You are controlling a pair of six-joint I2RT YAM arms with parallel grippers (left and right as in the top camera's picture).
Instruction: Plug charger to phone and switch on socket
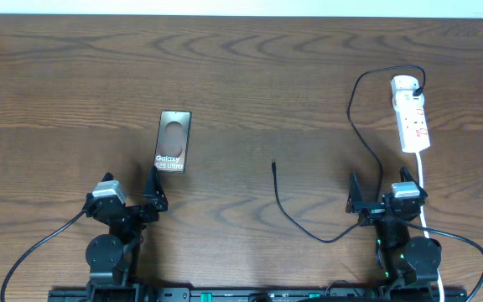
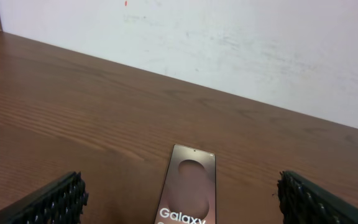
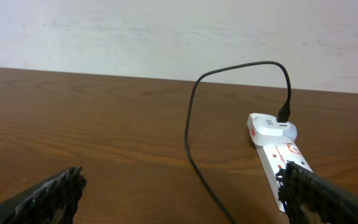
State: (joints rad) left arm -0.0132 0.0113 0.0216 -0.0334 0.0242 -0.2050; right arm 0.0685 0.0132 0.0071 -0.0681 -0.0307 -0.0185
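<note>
The phone [image 1: 173, 141] lies flat on the table left of centre, lettering up; the left wrist view shows the phone [image 2: 190, 186] straight ahead between the spread fingers. My left gripper [image 1: 134, 191] stands open just short of it. The white socket [image 1: 411, 114] lies at the far right, and the charger [image 1: 355, 126] has its black plug in the socket's far end. Its cable loops down to my right gripper [image 1: 377, 190], which is open, and the slim tip [image 1: 274, 166] rests free mid-table. In the right wrist view the socket [image 3: 277, 152] and the charger cable [image 3: 191, 127] lie ahead.
A white wall [image 3: 166, 31] rises behind the table's far edge. The socket's white lead [image 1: 424, 180] runs toward me beside the right arm. Thick black arm cables [image 1: 40, 247] curl near the front edge on both sides.
</note>
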